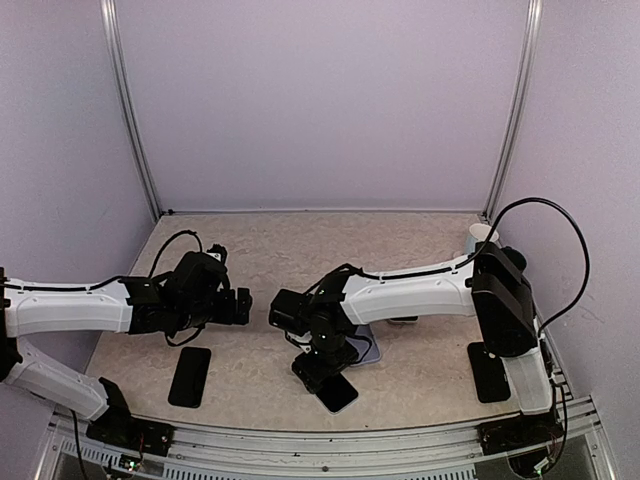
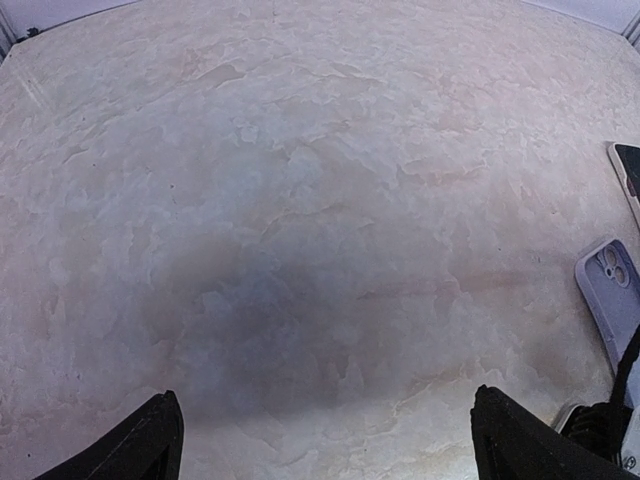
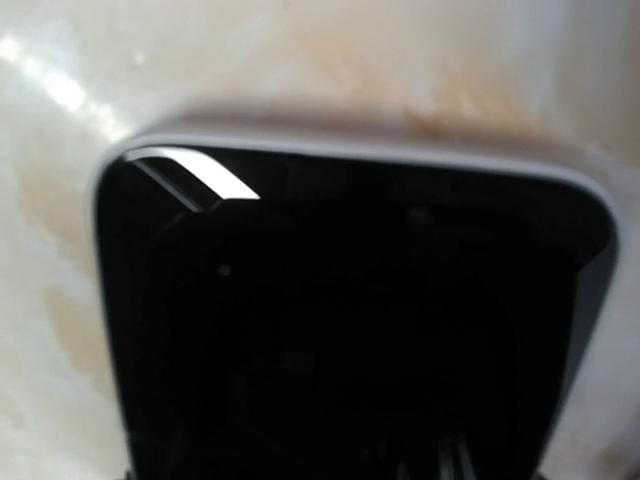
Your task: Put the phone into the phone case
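Soft even light, right wrist view blurred

White cup: upright, far right corner of surface. Table: beige marbled top. Lilac walls on three sides.

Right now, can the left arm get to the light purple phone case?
Probably not easily. The light purple phone case lies past the open left gripper, and the right arm leans over it, right gripper down at the white-edged black phone.

The marbled table carries a phone, a lilac case (partly hidden) and a dark slab.
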